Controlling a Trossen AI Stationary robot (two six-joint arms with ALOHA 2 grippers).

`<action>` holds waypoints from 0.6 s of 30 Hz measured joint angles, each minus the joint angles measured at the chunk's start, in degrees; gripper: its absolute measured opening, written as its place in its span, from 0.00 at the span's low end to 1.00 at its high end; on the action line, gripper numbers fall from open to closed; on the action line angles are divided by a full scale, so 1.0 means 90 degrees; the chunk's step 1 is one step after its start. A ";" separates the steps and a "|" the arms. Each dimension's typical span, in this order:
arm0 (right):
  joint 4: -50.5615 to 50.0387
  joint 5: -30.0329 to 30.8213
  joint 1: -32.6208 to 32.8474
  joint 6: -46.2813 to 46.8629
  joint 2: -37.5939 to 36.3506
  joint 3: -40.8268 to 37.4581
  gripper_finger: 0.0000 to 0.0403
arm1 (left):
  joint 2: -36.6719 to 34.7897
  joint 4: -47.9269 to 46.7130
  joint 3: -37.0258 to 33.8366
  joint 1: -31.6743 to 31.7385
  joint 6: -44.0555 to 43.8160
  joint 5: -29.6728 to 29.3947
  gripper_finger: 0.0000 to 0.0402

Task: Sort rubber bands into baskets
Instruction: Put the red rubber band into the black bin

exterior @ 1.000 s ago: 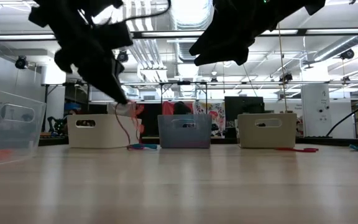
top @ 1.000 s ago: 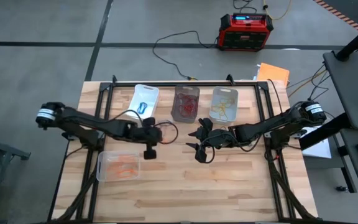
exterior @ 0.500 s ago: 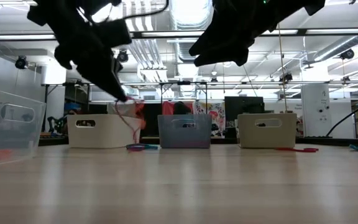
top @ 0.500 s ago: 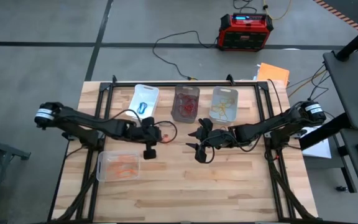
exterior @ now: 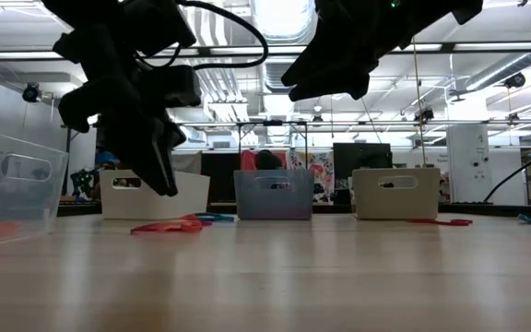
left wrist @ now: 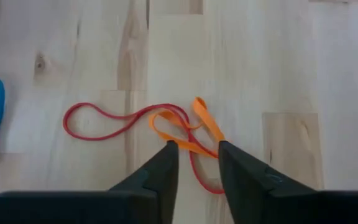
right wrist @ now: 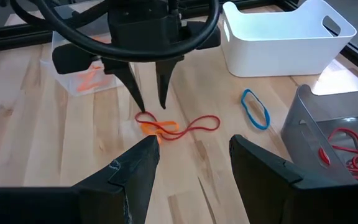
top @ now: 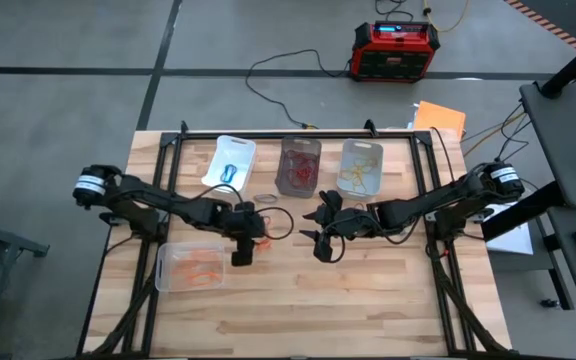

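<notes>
A red rubber band [left wrist: 98,134] and an orange one [left wrist: 204,121] lie tangled on the wooden table, also in the right wrist view [right wrist: 197,124]. My left gripper [left wrist: 197,155] hangs open just above them, fingers pointing down, one on each side of the tangle, touching nothing [right wrist: 153,107]. My right gripper [right wrist: 194,168] is open and empty, hovering to their right [top: 320,240]. The white basket [top: 230,160], smoky basket [top: 300,165] and a clear basket [top: 360,167] stand in a row at the far side. A second clear basket [top: 190,265] holds orange bands.
A blue band [right wrist: 255,109] lies on the table beside the white basket [right wrist: 284,37]. More bands [exterior: 441,221] lie at the table's right. A red-and-black box [top: 395,50] stands on the floor beyond the table.
My left gripper held a red band that hung from its fingertips. It has moved a little toward the table's near edge and let go. The red and orange bands have fallen and now lie on the table under it.
</notes>
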 joint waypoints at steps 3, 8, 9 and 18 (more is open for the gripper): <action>-0.0001 -0.0001 0.0000 0.0000 0.0002 -0.0003 0.48 | 0.0027 0.0026 -0.0002 0.0000 0.0000 -0.0014 0.31; -0.0001 0.0000 0.0000 0.0000 0.0002 -0.0003 0.48 | 0.0027 0.0360 -0.0005 0.0000 -0.0002 -0.0023 0.36; 0.0001 0.0000 0.0000 0.0000 0.0002 -0.0003 0.48 | 0.0027 0.0410 -0.0005 0.0000 -0.0002 -0.0023 0.37; -0.0006 0.0000 0.0000 0.0041 0.0002 -0.0014 0.48 | 0.0027 -0.0013 -0.0164 -0.0028 -0.0205 0.0014 0.37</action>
